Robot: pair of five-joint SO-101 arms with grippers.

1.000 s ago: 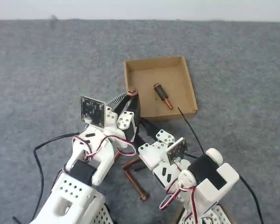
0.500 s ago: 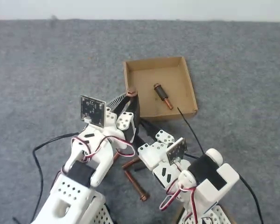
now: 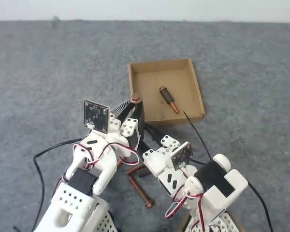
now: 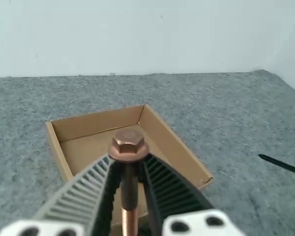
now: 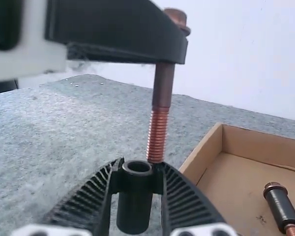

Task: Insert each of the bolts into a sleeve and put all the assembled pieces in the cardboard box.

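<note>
Clenched tight, my left claw (image 4: 129, 164) pinches a copper-coloured hex-head bolt (image 4: 128, 144) by the shank just under its head. The bolt hangs upright, head uppermost, with both ribbed fingers pressed against it. In the high view this grip sits near the middle of the frame, just beside the near left corner of the cardboard box (image 3: 198, 92).

My right claw (image 5: 137, 169) is closed as well, grasping a black sleeve (image 5: 135, 201) that stands upright with its open mouth facing up. Seen from my right wrist, the bolt's threaded end comes down to the far rim of that mouth. I cannot tell whether the tip touches the rim or has entered the bore.

The box lies open right of centre in the upper half of the high view. On its floor rests one assembled piece (image 3: 168, 99), a bolt already seated in a dark sleeve, lying at a slant and apart from the walls.

Two loose bolts lie on the grey carpet (image 3: 48, 63) at lower centre, between my two arms. The longer one (image 3: 141, 191) runs diagonally towards the bottom edge. The other (image 3: 135, 169) lies just above it, partly tucked under my right arm. A thin black cable (image 3: 195, 131) runs from the box's near wall down towards my right arm.
</note>
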